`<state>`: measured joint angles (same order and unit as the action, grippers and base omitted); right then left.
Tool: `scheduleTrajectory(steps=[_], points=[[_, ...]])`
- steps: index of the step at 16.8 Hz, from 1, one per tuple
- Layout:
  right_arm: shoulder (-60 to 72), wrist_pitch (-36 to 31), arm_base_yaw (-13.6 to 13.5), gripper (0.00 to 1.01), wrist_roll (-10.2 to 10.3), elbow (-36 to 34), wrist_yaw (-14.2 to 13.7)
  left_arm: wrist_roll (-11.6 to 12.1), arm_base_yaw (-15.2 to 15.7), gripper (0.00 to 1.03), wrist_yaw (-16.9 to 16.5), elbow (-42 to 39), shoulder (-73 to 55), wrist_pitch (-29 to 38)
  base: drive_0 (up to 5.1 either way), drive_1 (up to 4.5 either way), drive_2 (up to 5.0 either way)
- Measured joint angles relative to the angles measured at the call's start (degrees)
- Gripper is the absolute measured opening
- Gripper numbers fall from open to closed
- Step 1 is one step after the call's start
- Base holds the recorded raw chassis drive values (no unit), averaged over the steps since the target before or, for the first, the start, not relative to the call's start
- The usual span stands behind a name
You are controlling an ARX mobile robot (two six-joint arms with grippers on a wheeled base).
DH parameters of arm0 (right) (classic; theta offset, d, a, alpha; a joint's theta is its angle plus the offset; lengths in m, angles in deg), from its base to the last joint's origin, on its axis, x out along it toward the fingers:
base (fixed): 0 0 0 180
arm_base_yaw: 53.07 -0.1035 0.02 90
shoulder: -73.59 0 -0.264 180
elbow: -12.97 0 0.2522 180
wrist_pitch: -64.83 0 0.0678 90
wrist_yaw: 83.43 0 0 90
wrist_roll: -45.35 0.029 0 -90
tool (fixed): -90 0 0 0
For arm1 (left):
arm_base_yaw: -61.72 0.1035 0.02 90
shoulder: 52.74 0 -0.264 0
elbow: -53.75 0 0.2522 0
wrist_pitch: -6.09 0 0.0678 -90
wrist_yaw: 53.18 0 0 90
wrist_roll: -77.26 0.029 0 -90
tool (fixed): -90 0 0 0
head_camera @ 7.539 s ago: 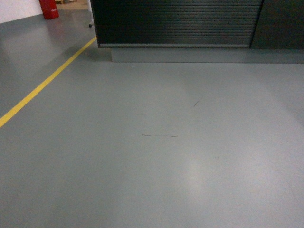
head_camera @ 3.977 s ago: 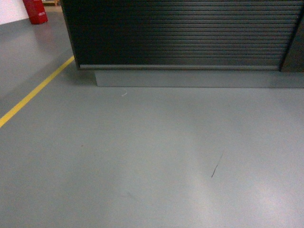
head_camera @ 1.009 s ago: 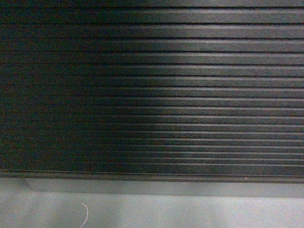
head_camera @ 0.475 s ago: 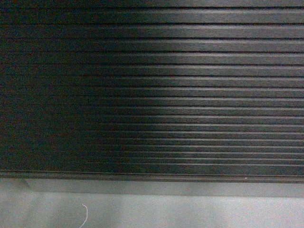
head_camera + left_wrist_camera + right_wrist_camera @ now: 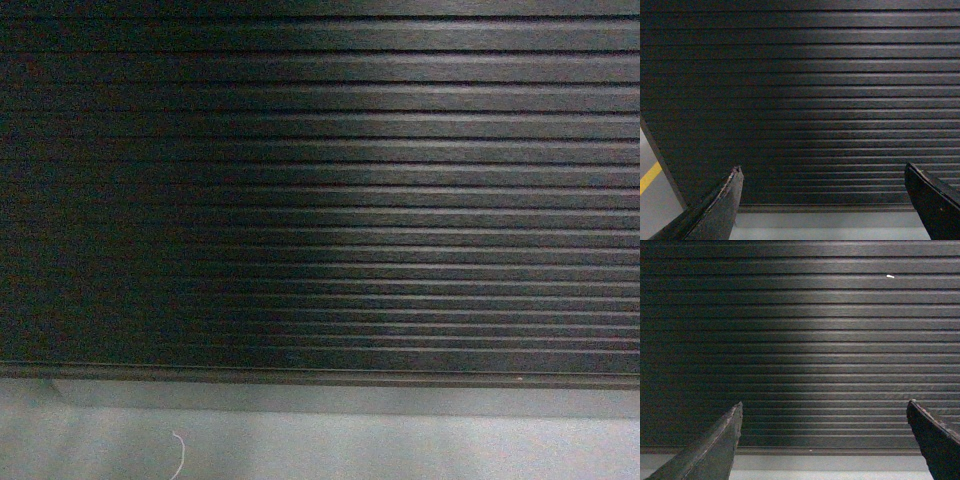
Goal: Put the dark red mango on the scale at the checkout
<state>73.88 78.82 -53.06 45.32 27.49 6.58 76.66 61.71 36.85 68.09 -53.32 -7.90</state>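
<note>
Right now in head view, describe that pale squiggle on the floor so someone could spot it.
The checkout's ribbed dark front fills most of the view. Below its plinth runs a grey floor strip. Near the strip's lower left lies a thin white curled thread, the only pale mark there.

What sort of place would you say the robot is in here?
Probably a shop or a mock shop: a dark ribbed checkout front fills the view, above a smooth grey floor with a yellow line.
</note>
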Motion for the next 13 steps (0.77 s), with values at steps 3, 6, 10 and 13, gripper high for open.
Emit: scheduleTrajectory(steps=[3, 6, 10, 13], points=[[0.0, 0.0, 0.0, 0.98, 0.0, 0.0, 0.0, 0.0, 0.0, 0.98, 0.0, 0.0, 0.0, 0.0, -0.2, 1.31, -1.7], [0.0, 0.0, 0.0, 0.98, 0.0, 0.0, 0.0, 0.0, 0.0, 0.98, 0.0, 0.0, 0.0, 0.0, -0.2, 1.31, -1.7], [0.0, 0.0, 0.0, 0.98, 0.0, 0.0, 0.0, 0.0, 0.0, 0.98, 0.0, 0.0, 0.0, 0.0, -0.2, 1.31, -1.7], [0.0, 0.0, 0.0, 0.98, 0.0, 0.0, 0.0, 0.0, 0.0, 0.98, 0.0, 0.0, 0.0, 0.0, -0.2, 1.31, -1.7]])
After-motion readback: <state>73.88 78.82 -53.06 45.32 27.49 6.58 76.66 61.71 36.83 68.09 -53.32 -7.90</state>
